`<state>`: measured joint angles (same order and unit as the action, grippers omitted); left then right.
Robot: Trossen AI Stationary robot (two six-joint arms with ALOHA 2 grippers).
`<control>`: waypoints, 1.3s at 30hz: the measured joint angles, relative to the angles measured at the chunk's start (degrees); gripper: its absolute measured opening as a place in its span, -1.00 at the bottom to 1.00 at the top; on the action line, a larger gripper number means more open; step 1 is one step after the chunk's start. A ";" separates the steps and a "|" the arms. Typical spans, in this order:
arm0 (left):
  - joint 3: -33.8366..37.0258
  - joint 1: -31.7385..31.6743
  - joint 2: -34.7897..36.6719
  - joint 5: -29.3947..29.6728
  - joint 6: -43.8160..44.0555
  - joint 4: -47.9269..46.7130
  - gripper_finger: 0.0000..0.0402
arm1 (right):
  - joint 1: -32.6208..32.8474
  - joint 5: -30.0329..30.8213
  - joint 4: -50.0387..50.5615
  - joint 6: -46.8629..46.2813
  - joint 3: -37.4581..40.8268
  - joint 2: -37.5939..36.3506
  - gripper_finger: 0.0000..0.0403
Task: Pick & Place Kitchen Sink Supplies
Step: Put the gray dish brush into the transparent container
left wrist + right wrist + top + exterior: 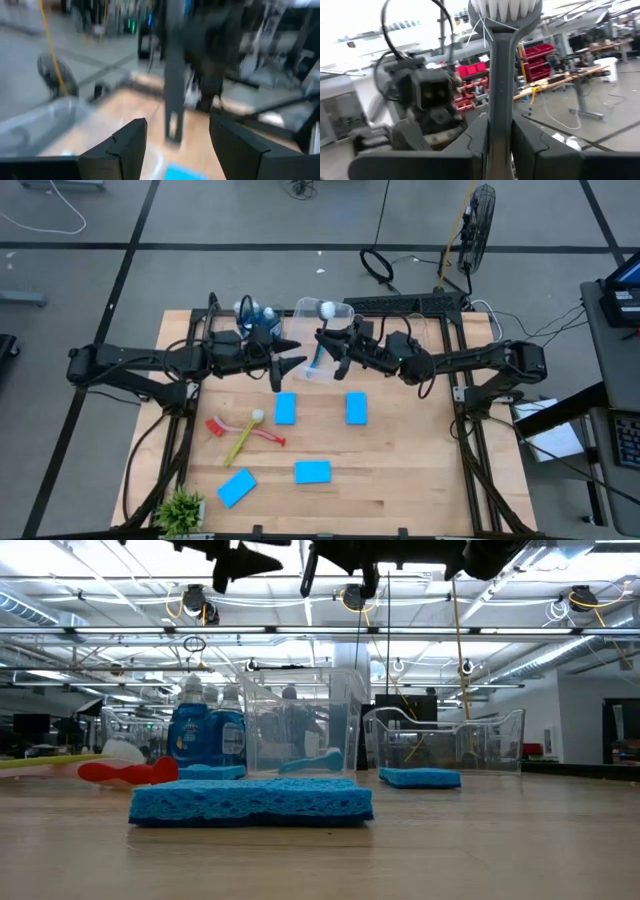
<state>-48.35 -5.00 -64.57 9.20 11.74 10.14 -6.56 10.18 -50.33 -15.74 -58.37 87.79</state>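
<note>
The right gripper [325, 350] is clamped on the handle of a dark grey brush [500, 75], holding it upright over the clear bin [300, 725], probably to drop it inside. The left gripper [288, 367] hangs beside it with fingers apart, holding nothing. Four sponges [285, 408] lie on the table [420, 470].

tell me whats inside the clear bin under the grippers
A blue brush handle leans inside the clear bin. The bin's near side is blocked by arms.

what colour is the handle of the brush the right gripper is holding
Dark grey, seen best in the right wrist view: the brush hangs from the right gripper.
</note>
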 joint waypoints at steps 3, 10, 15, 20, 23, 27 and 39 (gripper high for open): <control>0.05 -0.02 -0.78 1.38 -0.67 0.58 0.04 | 0.35 3.04 0.64 0.00 0.00 0.17 -0.78; -0.12 -0.06 -3.81 3.38 -1.15 6.40 0.08 | 0.30 5.83 1.12 1.20 0.00 0.13 -0.78; -0.01 -0.06 -6.29 3.45 -1.61 9.44 0.13 | 0.30 6.57 1.31 1.67 0.00 0.11 -0.78; -0.52 0.05 -8.64 3.63 -2.22 12.06 0.13 | 0.40 8.31 2.35 1.69 0.00 0.11 -0.78; -1.23 0.05 -9.61 4.44 -2.39 11.18 0.13 | 0.65 9.34 2.85 1.93 0.02 0.13 -0.78; -2.91 0.05 -11.62 4.46 -2.77 11.13 0.13 | 0.70 9.31 2.62 1.96 0.02 0.11 -0.78; -5.75 0.05 -15.80 6.99 -3.91 11.19 0.13 | 1.89 9.22 2.61 3.01 0.02 0.11 -0.78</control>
<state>-54.10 -4.95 -80.37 16.19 7.83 21.33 -4.68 19.41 -47.72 -12.73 -58.35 87.90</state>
